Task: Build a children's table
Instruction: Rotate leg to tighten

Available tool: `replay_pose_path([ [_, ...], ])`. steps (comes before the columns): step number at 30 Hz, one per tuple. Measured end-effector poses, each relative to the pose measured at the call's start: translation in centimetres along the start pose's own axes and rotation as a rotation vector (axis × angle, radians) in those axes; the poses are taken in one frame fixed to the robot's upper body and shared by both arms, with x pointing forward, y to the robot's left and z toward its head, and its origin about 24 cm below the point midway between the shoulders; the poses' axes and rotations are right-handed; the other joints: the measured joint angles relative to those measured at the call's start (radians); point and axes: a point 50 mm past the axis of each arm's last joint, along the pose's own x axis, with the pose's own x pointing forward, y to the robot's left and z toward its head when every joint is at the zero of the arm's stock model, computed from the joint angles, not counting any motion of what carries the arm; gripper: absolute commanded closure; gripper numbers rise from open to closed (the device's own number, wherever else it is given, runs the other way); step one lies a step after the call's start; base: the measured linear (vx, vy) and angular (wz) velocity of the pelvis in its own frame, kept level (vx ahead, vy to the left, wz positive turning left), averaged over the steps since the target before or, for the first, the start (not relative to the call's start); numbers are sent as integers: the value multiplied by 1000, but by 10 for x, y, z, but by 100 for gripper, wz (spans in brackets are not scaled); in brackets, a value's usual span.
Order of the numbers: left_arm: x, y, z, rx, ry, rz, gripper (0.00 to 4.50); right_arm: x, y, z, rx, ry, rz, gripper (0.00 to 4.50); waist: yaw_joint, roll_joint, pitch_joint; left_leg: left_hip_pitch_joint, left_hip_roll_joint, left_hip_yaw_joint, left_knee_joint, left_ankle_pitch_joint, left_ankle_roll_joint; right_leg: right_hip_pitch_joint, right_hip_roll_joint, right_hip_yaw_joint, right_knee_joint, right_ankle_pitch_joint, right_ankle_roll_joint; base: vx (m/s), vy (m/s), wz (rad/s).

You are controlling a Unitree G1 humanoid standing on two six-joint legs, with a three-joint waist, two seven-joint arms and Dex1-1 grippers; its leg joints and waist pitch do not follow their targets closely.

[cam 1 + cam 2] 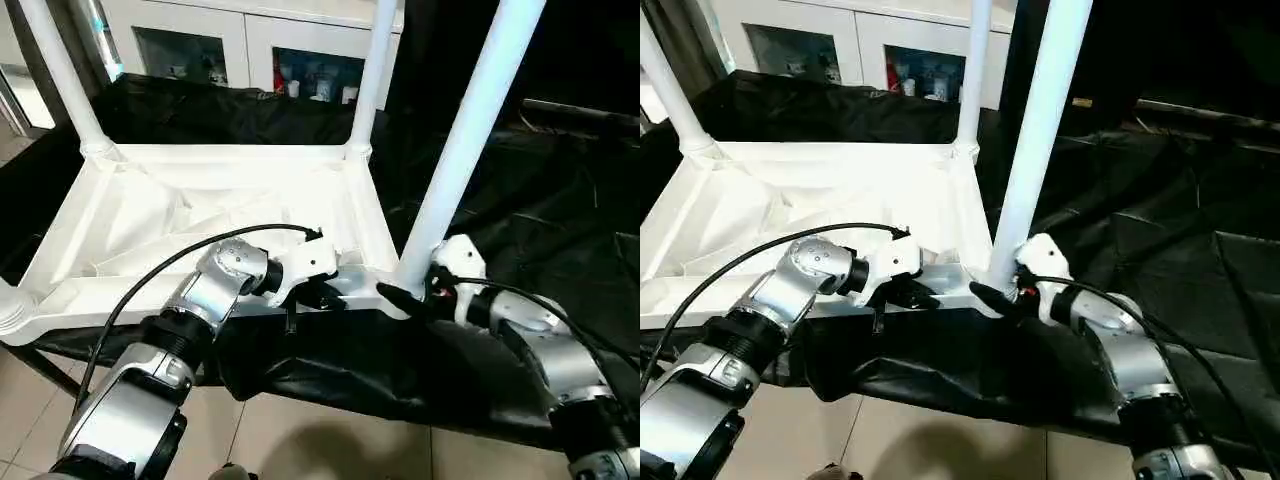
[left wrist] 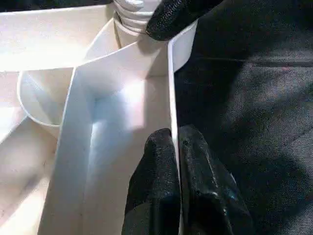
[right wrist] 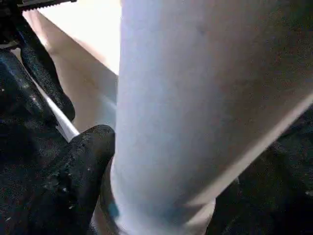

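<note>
Upturned tabletop (image 1: pixel 200 215) lies on cloth (image 1: pixel 540 200), cabinet (image 1: pixel 250 40) behind it.

My two head cameras look forward and down from close side by side, both seeing the upside-down tabletop (image 1: pixel 200 215). My wrist cameras sit very near its edge and one leg (image 3: pixel 195 112).

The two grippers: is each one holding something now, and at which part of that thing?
The left gripper pinches the near rim wall of the upturned tabletop. The right gripper has its fingers around the base of the near-right leg, at its socket; a firm grip cannot be told.
</note>
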Motion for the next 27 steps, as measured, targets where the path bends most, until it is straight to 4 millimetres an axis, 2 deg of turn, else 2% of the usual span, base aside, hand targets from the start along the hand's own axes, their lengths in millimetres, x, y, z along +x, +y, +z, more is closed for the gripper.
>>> replay_pose_path([
  [13, 1, 1, -2, -44, 2, 26, 450, 8, 3, -5, 36, -17, -12, 174, -7, -2, -1, 1, 0, 0, 0, -1, -3, 0, 0, 1, 1, 0, 0, 0, 0, 0],
  [16, 10, 5, 0, -96, -21, 98, 450, 20, 0, -9, 136, -38, -165, 179, -11, -3, -5, 2, 0, 0, 1, -3, -5, 2, -1, 1, 2, 2, -2, 0, 0, 0],
  [19, 26, 7, 7, -131, -45, 167, 450, 28, -5, -13, 218, -33, -332, 180, -4, -9, -10, 5, -1, 0, 1, -3, -6, 3, -1, 1, 1, 2, -3, 0, 0, 0],
  [23, 46, 9, 16, -170, -39, 254, 450, 47, -6, -11, 301, -6, -546, 180, 0, -6, -13, 10, -2, 1, 0, -3, -6, 8, -2, 2, -2, 3, -4, 0, 0, 0],
  [26, 52, 8, 17, -174, -33, 285, 450, 57, -6, -9, 311, 19, -621, 180, -1, -5, -14, 16, -2, 0, -3, -3, -6, 13, -2, 1, -5, 0, 2, 0, 0, 0],
  [27, 53, 8, 17, -170, -32, 290, 450, 58, -6, -9, 313, 20, -629, 125, -1, -5, -14, 17, -2, 0, -5, -3, -6, 14, -2, 1, -5, -2, 4, 0, 0, 0],
])
